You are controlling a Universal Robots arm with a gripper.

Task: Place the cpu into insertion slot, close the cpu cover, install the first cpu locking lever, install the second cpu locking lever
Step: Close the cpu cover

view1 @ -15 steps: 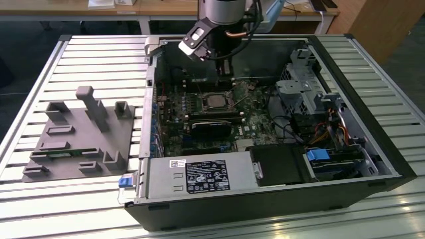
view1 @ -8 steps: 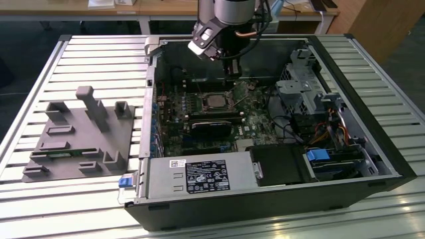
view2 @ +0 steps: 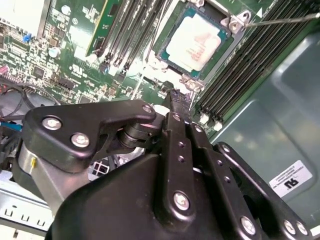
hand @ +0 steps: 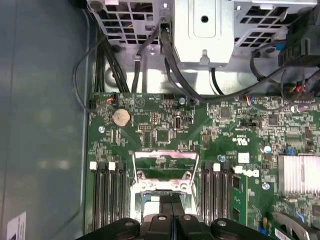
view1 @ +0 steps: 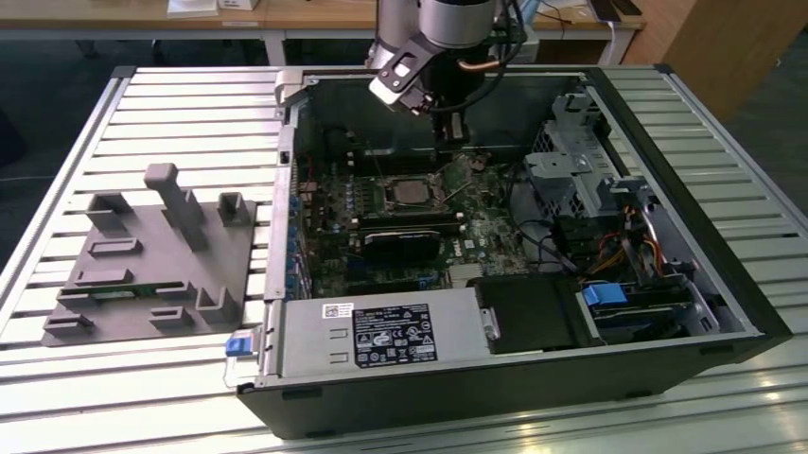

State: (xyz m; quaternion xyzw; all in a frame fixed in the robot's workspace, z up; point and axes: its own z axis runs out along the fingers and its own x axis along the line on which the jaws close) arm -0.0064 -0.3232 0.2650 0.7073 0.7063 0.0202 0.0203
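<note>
The cpu (view2: 196, 42), a flat square chip with a silvery top, lies in the insertion slot (view2: 167, 56) on the green motherboard (view1: 486, 222); in the exterior view the cpu (view1: 411, 192) sits mid-board. The cpu cover (hand: 165, 172), a thin silvery frame with a window, stands raised just past my fingertips. A thin locking lever (view2: 285, 20) sticks out beside the socket. My gripper (view2: 178, 96) is shut with nothing in it, its tip close beside the socket's edge. In the exterior view the gripper (view1: 451, 142) hangs just behind the socket.
The open computer case (view1: 707, 284) lies on a slatted table (view1: 189, 113). A dark upright circuit card sits in front of the socket, memory slots (hand: 107, 195) flank it, and a drive cage (view1: 574, 156) with cables stands toward the exterior view's right. A grey fixture (view1: 151, 260) lies at its left.
</note>
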